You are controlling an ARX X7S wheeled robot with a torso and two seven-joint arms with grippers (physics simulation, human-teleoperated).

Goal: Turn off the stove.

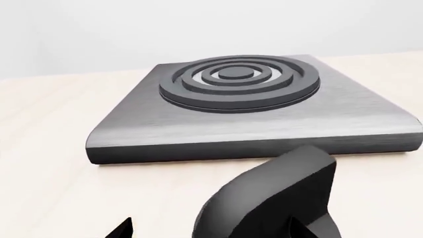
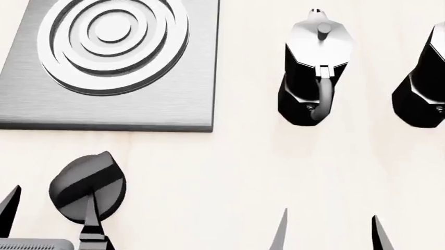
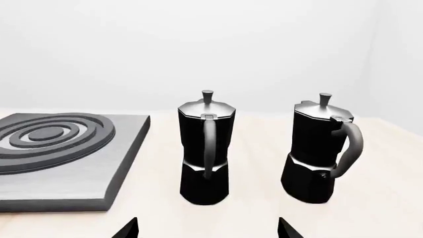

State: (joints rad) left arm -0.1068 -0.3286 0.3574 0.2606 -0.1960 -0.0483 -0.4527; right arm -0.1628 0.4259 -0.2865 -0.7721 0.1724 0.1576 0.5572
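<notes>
Nearest the head camera, the left gripper [image 2: 49, 213] brackets the knob [image 2: 88, 187]: one fingertip shows beyond the knob's left side and the other lies against its near edge, so the jaws stand wide around it and, as far as I can tell, have not yet closed. The right gripper [image 2: 328, 232] is also spread wide, holding nothing, its tips poking up from the bottom edge over bare table [image 2: 230, 177].

Largest first: the stove [image 2: 139, 99] sits on the table at the upper left of the head view, its burner [image 2: 111, 41] of concentric rings unoccupied. The knob sits on the table just in front of the plate's near edge, apart from it, its raised bar slanted (which position counts as off is not marked anywhere visible).

By my judgement the approach is done; the grasp and the turn remain.

For room: the plate's near edge is close behind the knob, so the wrist has little space forward but plenty to the sides. The near moka pot [image 2: 311, 73] and the far moka pot [image 2: 424, 94] stand well to the right, clear of the left arm.
</notes>
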